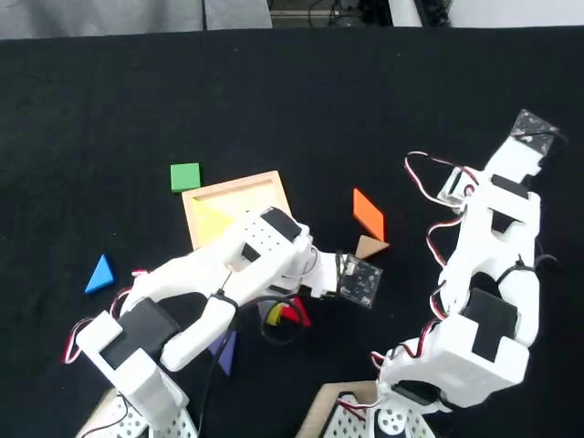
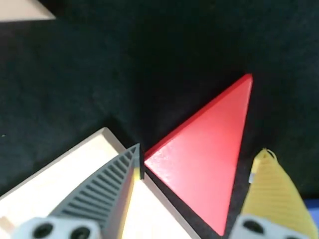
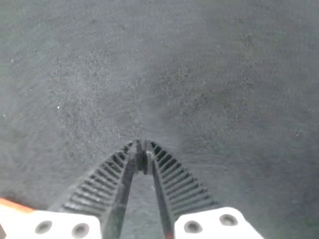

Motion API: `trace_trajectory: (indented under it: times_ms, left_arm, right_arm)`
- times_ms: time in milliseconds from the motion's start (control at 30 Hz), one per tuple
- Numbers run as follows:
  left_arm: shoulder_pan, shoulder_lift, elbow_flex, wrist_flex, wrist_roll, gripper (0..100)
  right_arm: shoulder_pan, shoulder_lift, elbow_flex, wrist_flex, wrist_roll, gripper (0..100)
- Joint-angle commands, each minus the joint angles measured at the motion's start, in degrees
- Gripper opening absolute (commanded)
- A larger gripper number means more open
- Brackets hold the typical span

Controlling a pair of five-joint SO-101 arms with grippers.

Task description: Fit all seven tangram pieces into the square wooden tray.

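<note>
Left gripper, jaws spread wide, straddles the red triangle, which lies on the black cloth just beside a corner of the wooden tray. Right gripper, jaws pressed together and empty, hangs over the cloth.

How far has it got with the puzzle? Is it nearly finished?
Barely started. Done: a yellow triangle lies in the tray. In hand: the left gripper sits open around the red triangle beside the tray. Left: green square, blue triangle, orange parallelogram, tan triangle and a purple piece lie out on the cloth. The right gripper is shut, holding nothing.
</note>
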Motion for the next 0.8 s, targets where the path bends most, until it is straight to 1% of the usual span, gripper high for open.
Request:
trace_trajectory:
  times_ms: [0,100,233,367,433,500,767]
  left_arm:
    - [-2.5,-0.5,-3.0,-0.4,-0.5,34]
    - [-3.4,-0.4,-3.1,-0.4,-0.5,34]
    - [-2.9,-0.4,-1.6,-0.9,-0.4,34]
    - [-2.2,-0.4,2.7,-6.9,-0.4,34]
    - [-1.4,-0.5,4.1,-8.3,0.7,34]
    - [-0.8,-0.5,4.2,-8.3,1.8,34]
    - [-1.4,-0.5,4.2,-8.1,2.3,34]
  right_arm:
    - [-1.3,-0.2,-3.3,0.3,0.9,1.1]
    - [-1.3,-0.2,-3.3,0.3,0.9,1.1]
    - [-1.3,-0.2,-3.3,0.3,0.9,1.1]
    - [-1.3,-0.2,-3.3,0.3,0.9,1.1]
    - [-1.3,-0.2,-3.3,0.3,0.9,1.1]
    - [-1.3,-0.2,-3.3,0.3,0.9,1.1]
    - [-1.4,-0.2,-3.3,0.3,0.9,1.1]
